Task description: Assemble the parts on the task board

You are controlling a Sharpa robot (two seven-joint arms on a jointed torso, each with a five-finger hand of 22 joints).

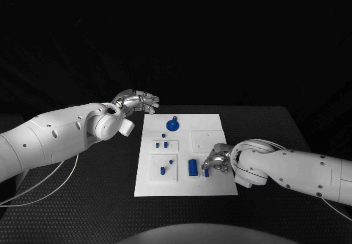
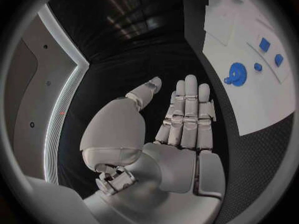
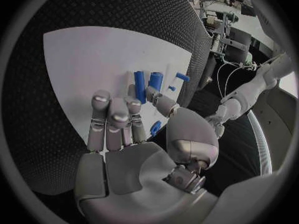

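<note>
The white task board (image 1: 212,188) lies in the middle of the black table. On it are a blue gear (image 1: 172,124), several small blue pieces (image 1: 163,146) and a blue cylinder (image 1: 194,168) with a thinner blue piece (image 1: 207,172) beside it. My right hand (image 1: 218,157) hovers over the board's right side, just right of the cylinder, fingers closed on the thinner blue piece. In the right wrist view its thumb tip (image 3: 153,92) lies close to the two blue cylinders (image 3: 155,79). My left hand (image 1: 137,101) is raised off the board's far left corner, its fingers (image 2: 186,112) straight and empty.
In the left wrist view the board (image 2: 261,109) lies beside the hand, with the gear (image 2: 236,74) and small blue pieces (image 2: 264,44) on it. Black table mat (image 1: 88,203) surrounds the board on all sides. A white cable (image 1: 44,185) hangs under my left arm.
</note>
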